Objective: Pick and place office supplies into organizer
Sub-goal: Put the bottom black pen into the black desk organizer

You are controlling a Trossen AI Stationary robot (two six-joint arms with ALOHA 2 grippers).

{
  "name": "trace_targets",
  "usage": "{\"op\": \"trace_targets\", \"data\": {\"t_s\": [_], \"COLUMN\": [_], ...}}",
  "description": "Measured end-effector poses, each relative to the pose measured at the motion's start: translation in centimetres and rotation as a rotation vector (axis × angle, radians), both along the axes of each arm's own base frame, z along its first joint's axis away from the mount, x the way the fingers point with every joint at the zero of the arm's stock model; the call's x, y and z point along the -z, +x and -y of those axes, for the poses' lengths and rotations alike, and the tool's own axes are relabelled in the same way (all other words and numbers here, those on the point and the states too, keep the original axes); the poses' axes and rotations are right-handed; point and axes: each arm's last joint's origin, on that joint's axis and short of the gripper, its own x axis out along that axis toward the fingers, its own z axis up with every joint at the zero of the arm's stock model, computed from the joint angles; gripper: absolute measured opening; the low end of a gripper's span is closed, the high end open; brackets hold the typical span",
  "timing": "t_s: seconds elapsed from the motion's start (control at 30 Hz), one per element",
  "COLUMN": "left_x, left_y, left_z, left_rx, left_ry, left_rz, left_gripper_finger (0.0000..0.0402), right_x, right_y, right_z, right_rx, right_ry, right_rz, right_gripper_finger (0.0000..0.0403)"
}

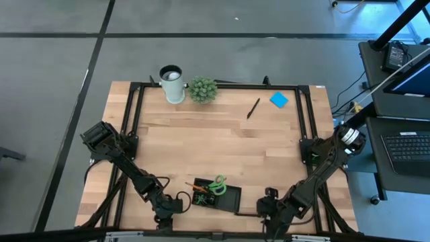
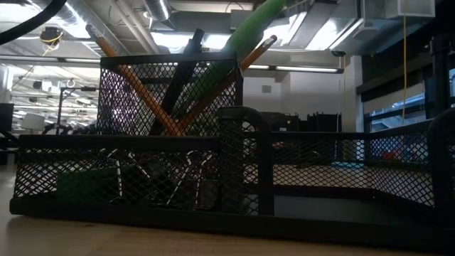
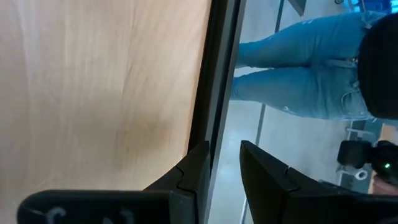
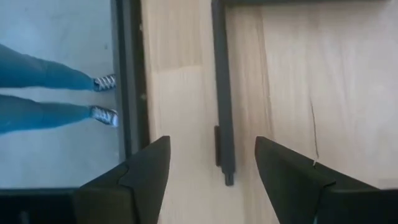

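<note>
Right gripper (image 4: 211, 177): fingers (image 4: 134, 177) spread wide and empty, poised over bare wood with a dark frame rail running between them; in the high view the gripper (image 1: 269, 202) sits at the near edge of the surface (image 1: 201, 134), just right of the organizer (image 1: 216, 195). Left gripper (image 3: 221, 171): fingers (image 3: 186, 177) part-open with a narrow gap, holding nothing, over the surface edge; in the high view it lies (image 1: 173, 204) just left of the organizer.

The organizer already carries the green-handled scissors (image 1: 217, 183) and orange pencils (image 1: 197, 188); the low view shows them standing in its mesh cup (image 2: 170, 92). A black pen (image 1: 252, 108) and the blue sticky-note pad (image 1: 279, 100) lie close together at the far right, beyond the white cup (image 1: 172, 83) and plant (image 1: 203, 89).

Suggested technique: the right arm appears better placed. Approach the pen with the open fingers across its shaft, descend to the wood, close at mid-length, lift clear before travelling, and release over an open compartment.

A person's legs (image 4: 43, 93) stand beyond the edge.
</note>
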Motion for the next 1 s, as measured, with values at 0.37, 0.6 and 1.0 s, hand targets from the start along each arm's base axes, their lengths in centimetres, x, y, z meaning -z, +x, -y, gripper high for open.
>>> {"op": "trace_targets", "data": {"t_s": [0.37,0.6,1.0], "left_x": [0.0,0.0,0.0], "left_y": [0.1,0.1,0.2], "left_z": [-0.1,-0.1,-0.1], "left_rx": [0.009,0.028,0.043], "left_ry": [0.034,0.061,0.07], "left_rz": [0.052,0.095,0.113], "left_gripper_finger": [0.0082,0.0082,0.0082], "right_x": [-1.7,-3.6,1.3], "right_y": [-0.4,0.8,1.6], "right_z": [-0.4,-1.8,-3.4], "right_rx": [-0.018,-0.099,-0.073], "right_ry": [-0.103,-0.18,-0.264], "right_rz": [-0.083,-0.081,-0.178], "right_gripper_finger": [0.0221,0.0197,0.0188]}}
